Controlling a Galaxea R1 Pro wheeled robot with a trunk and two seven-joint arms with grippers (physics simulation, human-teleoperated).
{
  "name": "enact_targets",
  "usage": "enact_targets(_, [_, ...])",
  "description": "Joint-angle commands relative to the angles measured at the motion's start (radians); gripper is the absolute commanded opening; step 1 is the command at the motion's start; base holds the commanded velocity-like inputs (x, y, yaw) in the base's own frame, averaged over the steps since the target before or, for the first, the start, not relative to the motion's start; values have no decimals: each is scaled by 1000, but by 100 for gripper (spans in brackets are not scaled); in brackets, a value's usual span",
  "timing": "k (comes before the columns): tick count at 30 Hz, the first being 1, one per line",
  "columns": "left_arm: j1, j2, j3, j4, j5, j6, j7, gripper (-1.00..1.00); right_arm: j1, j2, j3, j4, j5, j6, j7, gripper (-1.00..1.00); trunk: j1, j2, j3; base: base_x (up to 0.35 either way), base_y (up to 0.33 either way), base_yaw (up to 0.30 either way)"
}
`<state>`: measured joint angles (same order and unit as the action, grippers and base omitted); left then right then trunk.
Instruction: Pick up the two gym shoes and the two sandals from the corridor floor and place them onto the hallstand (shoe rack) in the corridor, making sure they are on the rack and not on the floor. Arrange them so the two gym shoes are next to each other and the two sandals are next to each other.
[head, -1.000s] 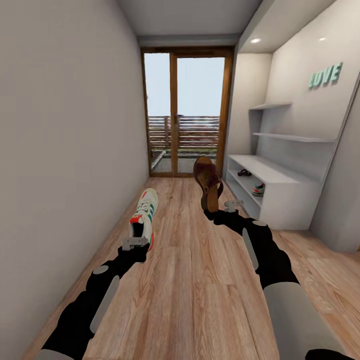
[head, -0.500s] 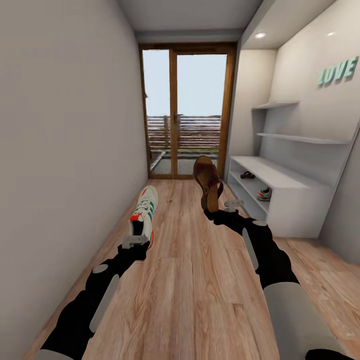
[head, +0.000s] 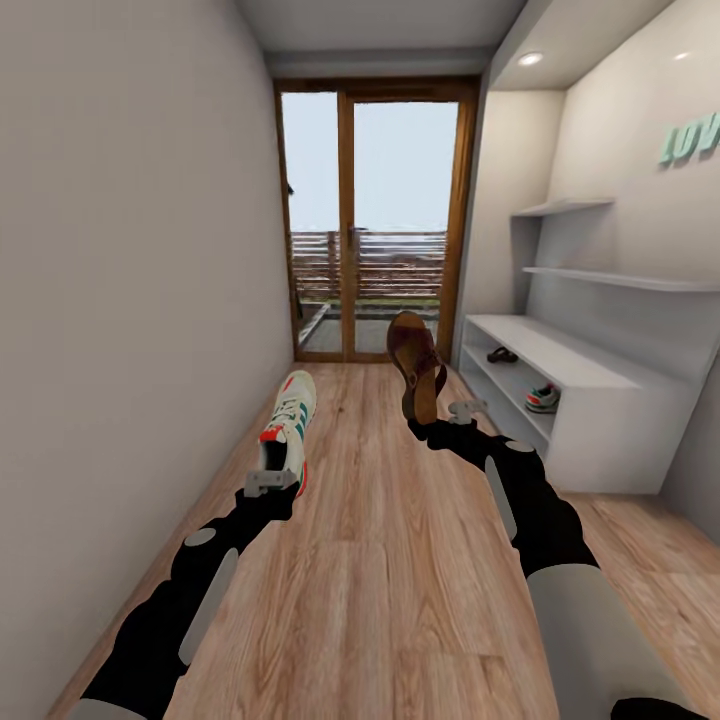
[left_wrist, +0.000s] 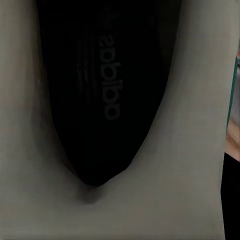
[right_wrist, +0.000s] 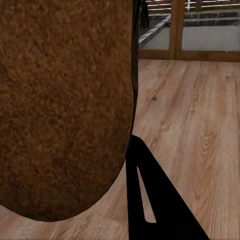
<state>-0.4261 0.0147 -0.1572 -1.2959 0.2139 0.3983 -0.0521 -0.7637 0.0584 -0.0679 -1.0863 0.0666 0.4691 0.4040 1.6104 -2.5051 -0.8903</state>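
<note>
Above each claw (head: 275, 487), (head: 432, 428): sneaker (head: 288, 427) left, sandal (head: 415, 362) right.

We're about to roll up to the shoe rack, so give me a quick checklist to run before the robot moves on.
1. Left gripper holds a gym shoe: ok.
2. Right gripper holds a sandal: ok.
3. Hallstand in sight, ahead right: ok.
4. Other sandal and other gym shoe on its shelf: ok.
5. Free space beside each: cannot tell.
6. Corridor floor path open: ok.
</note>
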Motion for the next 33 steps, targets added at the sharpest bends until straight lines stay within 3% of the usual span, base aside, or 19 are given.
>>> enact_targets(1, [-1,1,-1,-1,5,5,0,-100,-1,1,-4,-1,6,5,9,-100,0,0,-1,342,0,0])
enact_targets(33, [0,1,-1,-1,5,5,0,-100,-1,1,-6,-2,6,5,9,-100,0,0,-1,342,15,0])
